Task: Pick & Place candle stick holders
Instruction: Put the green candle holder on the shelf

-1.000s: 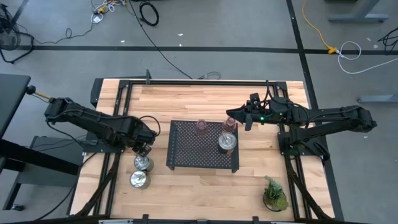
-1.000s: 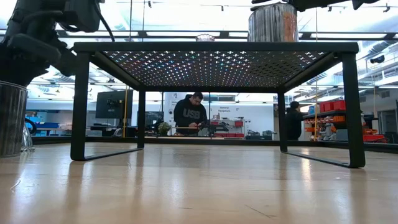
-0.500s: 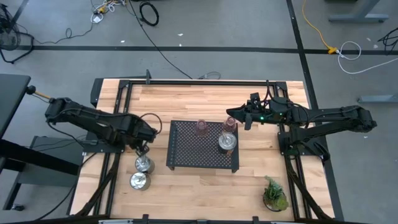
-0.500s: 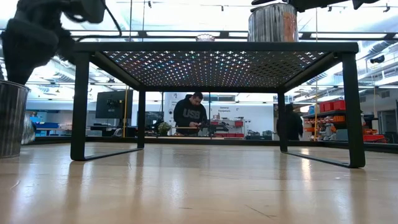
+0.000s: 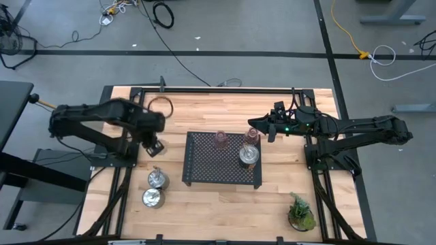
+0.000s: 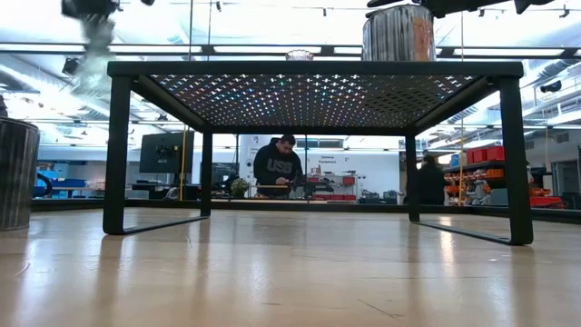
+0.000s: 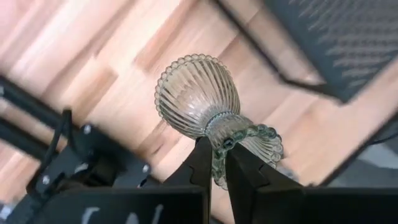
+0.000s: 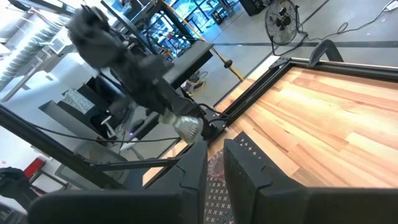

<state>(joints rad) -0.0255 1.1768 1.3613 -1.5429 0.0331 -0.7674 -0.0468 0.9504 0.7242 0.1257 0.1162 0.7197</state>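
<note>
My left gripper (image 7: 216, 163) hangs above the table's left part (image 5: 155, 145), shut on a clear greenish ribbed glass candle stick holder (image 7: 198, 93); the right wrist view shows this holder (image 8: 186, 126) too. Two silver holders (image 5: 157, 179) (image 5: 152, 197) stand on the wood near the black tray (image 5: 204, 170). On the tray stand a silver holder (image 5: 249, 155), a pink glass holder (image 5: 221, 139) and a reddish one (image 5: 251, 135). My right gripper (image 5: 262, 126) hovers slightly open, holding nothing, by the tray's far right corner. My left gripper pinches the holder's beaded rim (image 7: 219, 148) between its two fingers, coming from above and pointing steeply down. The holder is lifted clear of the table and hangs tipped below the fingers, its ribbed round body pointing away from them.
A small green potted plant (image 5: 301, 212) stands at the table's near right. The tray is raised on legs (image 6: 116, 154), with open space under it. In the low view a silver holder (image 6: 18, 173) stands at the left edge. People show in the room beyond.
My left gripper has risen from beside the silver holders and drawn toward the table's far edge, rolling somewhat. The greenish glass holder, which stood on the wood next to the silver holder, has come up with it, clear of the table.
</note>
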